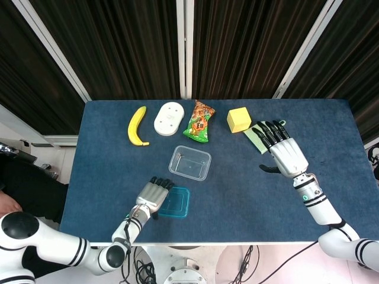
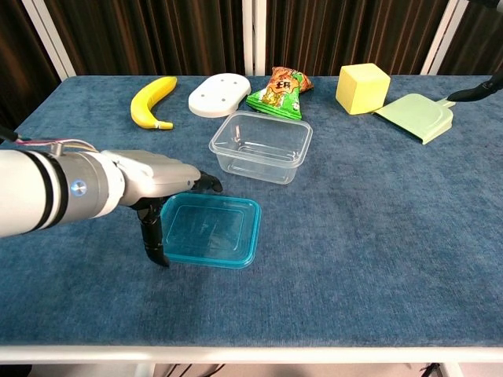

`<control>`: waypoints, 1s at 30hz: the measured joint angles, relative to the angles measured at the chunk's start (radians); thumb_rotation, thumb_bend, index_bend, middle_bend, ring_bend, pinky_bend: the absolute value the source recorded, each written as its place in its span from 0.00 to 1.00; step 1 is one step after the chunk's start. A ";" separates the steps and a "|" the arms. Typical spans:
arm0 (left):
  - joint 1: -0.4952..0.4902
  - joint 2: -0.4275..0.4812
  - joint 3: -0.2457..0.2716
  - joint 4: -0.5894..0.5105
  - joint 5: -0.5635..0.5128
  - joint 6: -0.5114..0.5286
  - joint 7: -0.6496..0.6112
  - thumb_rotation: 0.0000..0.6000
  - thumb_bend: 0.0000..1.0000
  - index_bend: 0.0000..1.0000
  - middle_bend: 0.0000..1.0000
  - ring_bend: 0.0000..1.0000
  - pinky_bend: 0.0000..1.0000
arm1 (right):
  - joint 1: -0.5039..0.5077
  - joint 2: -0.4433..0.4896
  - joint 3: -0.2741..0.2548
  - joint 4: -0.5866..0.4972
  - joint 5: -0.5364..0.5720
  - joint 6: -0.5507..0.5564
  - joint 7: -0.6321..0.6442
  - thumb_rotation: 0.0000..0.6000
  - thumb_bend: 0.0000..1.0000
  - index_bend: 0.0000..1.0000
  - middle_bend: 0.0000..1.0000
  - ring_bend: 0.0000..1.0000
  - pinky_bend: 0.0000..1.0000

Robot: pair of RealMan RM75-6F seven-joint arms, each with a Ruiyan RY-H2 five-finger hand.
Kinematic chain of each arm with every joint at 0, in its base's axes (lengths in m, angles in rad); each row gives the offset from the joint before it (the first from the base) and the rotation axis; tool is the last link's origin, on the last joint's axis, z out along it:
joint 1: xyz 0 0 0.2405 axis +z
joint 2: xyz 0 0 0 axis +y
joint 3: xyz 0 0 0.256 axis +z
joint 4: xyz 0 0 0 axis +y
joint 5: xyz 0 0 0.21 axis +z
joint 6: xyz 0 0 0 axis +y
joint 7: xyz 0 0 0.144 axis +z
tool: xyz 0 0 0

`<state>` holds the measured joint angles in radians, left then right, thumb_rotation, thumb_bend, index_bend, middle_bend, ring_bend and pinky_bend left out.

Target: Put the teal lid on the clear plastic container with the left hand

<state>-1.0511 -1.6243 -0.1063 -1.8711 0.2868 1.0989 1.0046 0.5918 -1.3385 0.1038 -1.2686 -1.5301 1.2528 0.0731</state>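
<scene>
The left hand point(image 2: 149, 182) rests at the near left edge of the teal lid point(image 2: 207, 231), fingers over its rim and thumb down beside it; whether it grips, I cannot tell. Just beyond its fingertips sits the clear plastic container point(image 2: 262, 146). The right hand point(image 1: 283, 151) hovers spread, holding nothing.

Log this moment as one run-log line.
left hand: open, at flat teal plastic lid's left edge | lid: on table | clear plastic container: uncovered | right hand: open, idle
</scene>
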 measured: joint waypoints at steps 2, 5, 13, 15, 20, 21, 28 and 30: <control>-0.008 -0.010 -0.001 0.000 -0.004 0.014 0.001 1.00 0.00 0.02 0.00 0.00 0.00 | -0.005 0.000 -0.002 0.007 -0.004 0.004 0.013 1.00 0.00 0.00 0.00 0.00 0.00; -0.014 -0.029 0.001 0.006 0.000 0.033 -0.004 1.00 0.00 0.02 0.00 0.00 0.00 | -0.014 0.000 -0.005 0.018 -0.006 0.009 0.030 1.00 0.00 0.00 0.00 0.00 0.00; -0.033 -0.069 0.001 0.041 -0.019 0.061 -0.005 1.00 0.02 0.13 0.00 0.00 0.02 | -0.036 0.004 -0.006 0.037 -0.009 0.026 0.072 1.00 0.00 0.00 0.00 0.00 0.00; -0.032 -0.071 0.001 0.043 -0.010 0.060 -0.011 1.00 0.07 0.25 0.05 0.00 0.04 | -0.041 0.004 -0.007 0.040 -0.011 0.031 0.080 1.00 0.00 0.00 0.00 0.00 0.00; -0.015 -0.069 0.014 0.045 0.089 0.072 -0.049 1.00 0.16 0.38 0.15 0.00 0.06 | -0.054 0.000 -0.008 0.047 -0.010 0.039 0.095 1.00 0.00 0.00 0.00 0.00 0.00; -0.010 -0.064 0.019 0.042 0.111 0.074 -0.057 1.00 0.16 0.38 0.15 0.00 0.06 | -0.057 0.000 -0.008 0.047 -0.009 0.042 0.099 1.00 0.00 0.00 0.00 0.00 0.00; 0.031 0.059 0.053 -0.022 0.235 0.072 -0.118 1.00 0.16 0.38 0.15 0.00 0.06 | -0.088 0.007 -0.005 0.033 -0.007 0.078 0.105 1.00 0.00 0.00 0.00 0.00 0.00; 0.045 0.106 0.055 -0.041 0.267 0.072 -0.146 1.00 0.16 0.38 0.15 0.00 0.06 | -0.096 0.012 -0.004 0.025 -0.006 0.086 0.101 1.00 0.00 0.00 0.00 0.00 0.00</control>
<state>-1.0060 -1.5183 -0.0511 -1.9123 0.5540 1.1711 0.8589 0.4958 -1.3266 0.0997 -1.2437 -1.5364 1.3389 0.1746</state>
